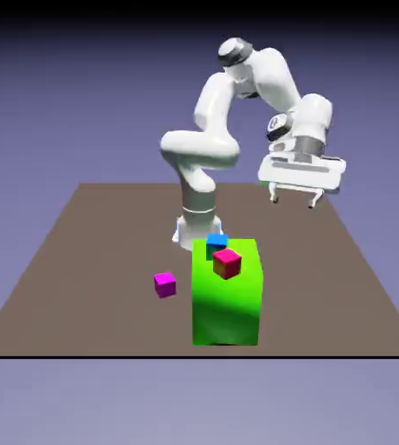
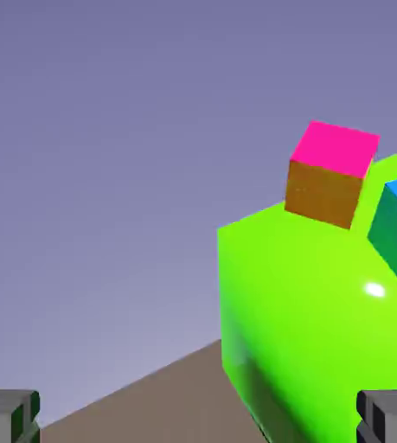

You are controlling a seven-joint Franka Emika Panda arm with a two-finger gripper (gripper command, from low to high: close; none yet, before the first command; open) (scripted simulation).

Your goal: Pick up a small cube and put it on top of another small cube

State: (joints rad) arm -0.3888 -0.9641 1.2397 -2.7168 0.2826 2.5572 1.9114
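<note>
OK, small teal cube with the bluish top face is up on the green block, toward the block's robot-side edge. Red-pink cube shares that top, nearer the exterior camera; hand view shows a narrow gap between the two. Magenta cube is on the table, off the block to the exterior view's left.

Gripper is open, nothing between the fingers, raised above and well off the block to the exterior view's right. Hand is tilted.

Step in hand, my read: approach before the pick. Next: bring it over the block, level it, line up on teal, then descend. Can't tell which cube is the stacking base.

Edges: teal sits close to the block's rim, so a sideways nudge could tip it off. Red-pink crowds one side; pick finger faces that avoid that gap. Open air above the block, so come straight down. Block's a tall obstacle, stay high crossing it.
</note>
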